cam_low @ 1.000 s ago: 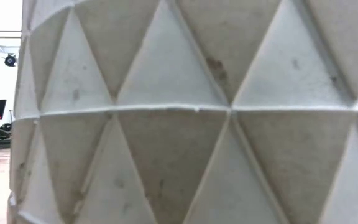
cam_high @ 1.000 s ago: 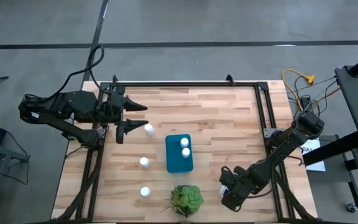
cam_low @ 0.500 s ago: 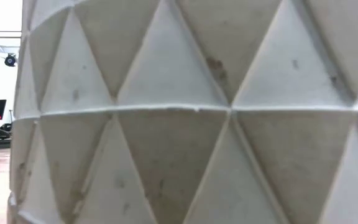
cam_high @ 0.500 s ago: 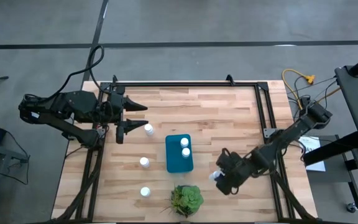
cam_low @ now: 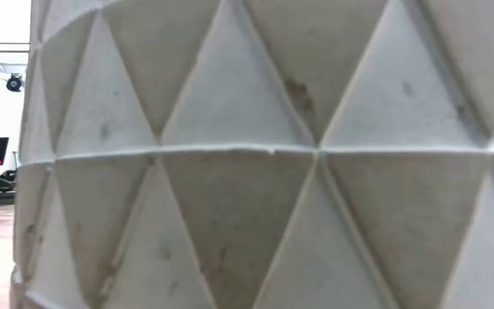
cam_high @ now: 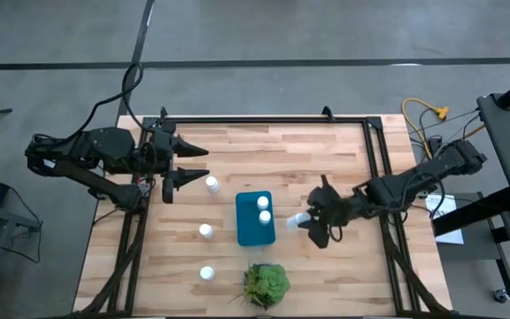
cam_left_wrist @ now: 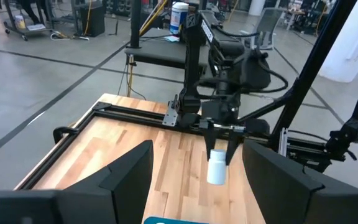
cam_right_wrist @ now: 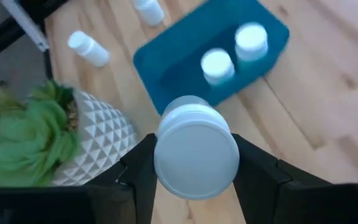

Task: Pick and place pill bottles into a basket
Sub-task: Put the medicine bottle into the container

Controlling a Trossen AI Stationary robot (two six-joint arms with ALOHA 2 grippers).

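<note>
- The low view is filled by a white planter [cam_low: 256, 163] with a raised triangle pattern; none of the task's things are shown there.
- The whole layout is given only in the high view: the basket [cam_high: 255, 218] lies near the middle of the wooden table [cam_high: 326, 151], with two capped bottles [cam_high: 263, 209] standing inside it.
- Three more bottles are seen on the table on the basket's left-arm side: one [cam_high: 212, 184] beside its far corner, one [cam_high: 205, 231] beside its near half, one [cam_high: 206, 274] further toward the table's front edge.
- The green plant [cam_high: 266, 283] stands just in front of the basket.
- In the right wrist view, the right gripper [cam_right_wrist: 194, 158] is closed on a pill bottle [cam_right_wrist: 196, 152], its round cap facing the camera and a dark finger pressed to each side; the basket [cam_right_wrist: 166, 62] with its two bottles lies just beyond it.
- In the high view, this held bottle [cam_high: 300, 218] is seen tilted, just beside the basket's right-arm side and not yet over it.
- In the left wrist view, the held bottle [cam_left_wrist: 217, 168] is seen from across the table, hanging between the right gripper's fingers.
- The left gripper [cam_high: 189, 164] waits at the table's left side, beyond the basket's far left corner, its fingers spread wide and holding nothing.
</note>
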